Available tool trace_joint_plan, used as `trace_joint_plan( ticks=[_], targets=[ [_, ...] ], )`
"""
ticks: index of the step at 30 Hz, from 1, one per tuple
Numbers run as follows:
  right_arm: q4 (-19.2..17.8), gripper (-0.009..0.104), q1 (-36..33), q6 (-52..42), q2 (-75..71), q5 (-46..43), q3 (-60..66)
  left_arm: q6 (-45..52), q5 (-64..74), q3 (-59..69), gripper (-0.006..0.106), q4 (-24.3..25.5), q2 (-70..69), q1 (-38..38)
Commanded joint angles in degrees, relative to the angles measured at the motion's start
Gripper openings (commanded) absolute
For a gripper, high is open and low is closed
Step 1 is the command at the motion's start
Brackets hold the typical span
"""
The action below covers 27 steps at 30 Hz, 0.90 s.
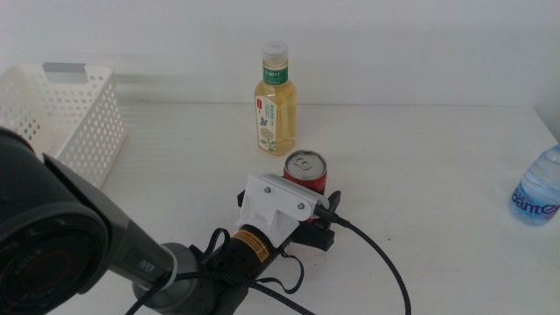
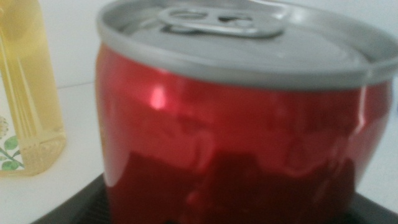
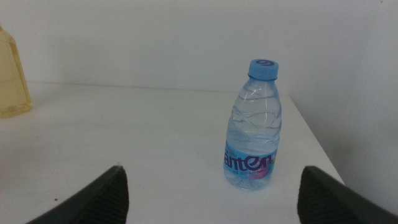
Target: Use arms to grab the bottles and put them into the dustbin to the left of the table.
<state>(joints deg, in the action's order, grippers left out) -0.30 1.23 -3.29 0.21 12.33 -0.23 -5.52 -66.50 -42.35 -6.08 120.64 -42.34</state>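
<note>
You are looking at a white table (image 1: 437, 149) against a plain white wall, and in the middle view the white perforated dustbin (image 1: 66, 118) sits at the upper left of the frame with a grey tab on its far rim. The yellow tea bottle (image 1: 276, 101) stands upright at top centre, white cap on, green-white label facing you. Just below and to its right the red can (image 1: 305, 170) stands upright with its pull tab on top. Your left arm enters from the lower left, and its left gripper (image 1: 308, 229) with the white housing is right up against the near side of the can. In the left wrist view the can (image 2: 236, 137) fills the frame, with the tea bottle (image 2: 28, 93) beside it; the left gripper's jaws stand wide open around the can. The clear water bottle (image 1: 538, 188) stands at the right edge. In the right wrist view the right gripper (image 3: 211, 199) has its jaws spread wide, well short of the water bottle (image 3: 254, 127), which is upright with its blue cap on.
</note>
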Motion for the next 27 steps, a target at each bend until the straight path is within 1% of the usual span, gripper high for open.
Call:
trace_joint_plan(
  ticks=[1, 3, 4, 9, 12, 13, 16, 19, 22, 27],
  targets=[
    [-0.7, 0.071, -0.2, 0.1, -0.2, -0.7, 0.2, -0.6, -0.2, -0.3, 0.082, 0.2, 0.2, 0.2],
    [-0.7, 0.071, -0.2, 1.3, -0.2, -0.7, 0.2, -0.6, -0.2, -0.3, 0.072, 0.2, 0.2, 0.2],
    [-0.7, 0.071, -0.2, 1.3, -0.2, -0.7, 0.2, -0.6, -0.2, -0.3, 0.065, 0.2, 0.2, 0.2],
    [-0.7, 0.071, -0.2, 1.3, -0.2, -0.7, 0.2, -0.6, -0.5, -0.3, 0.026, 1.3, 0.2, 0.2],
    [-0.7, 0.071, -0.2, 1.3, -0.2, -0.7, 0.2, -0.6, -0.5, -0.3, 0.004, 1.8, 0.2, 0.2],
    [-0.7, 0.071, -0.2, 1.3, -0.2, -0.7, 0.2, -0.6, -0.5, -0.3, -0.001, 2.1, -0.1, 0.2],
    [-0.7, 0.071, -0.2, 1.3, -0.2, -0.7, 0.2, -0.6, 1.2, 0.0, -0.002, 1.8, -3.4, 0.2],
    [-0.7, 0.071, -0.2, 1.3, -0.2, -0.7, 0.2, -0.3, 9.7, -0.1, -0.002, 1.6, -10.0, 0.2],
    [-0.7, 0.071, -0.2, 1.3, -0.2, -0.7, 0.2, 0.8, 21.6, -0.9, -0.002, 2.4, -18.1, 0.7],
    [-0.7, 0.071, -0.2, 1.3, -0.2, -0.7, 0.2, 6.5, 44.7, -5.7, -0.002, 2.6, -28.7, 1.8]
  ],
)
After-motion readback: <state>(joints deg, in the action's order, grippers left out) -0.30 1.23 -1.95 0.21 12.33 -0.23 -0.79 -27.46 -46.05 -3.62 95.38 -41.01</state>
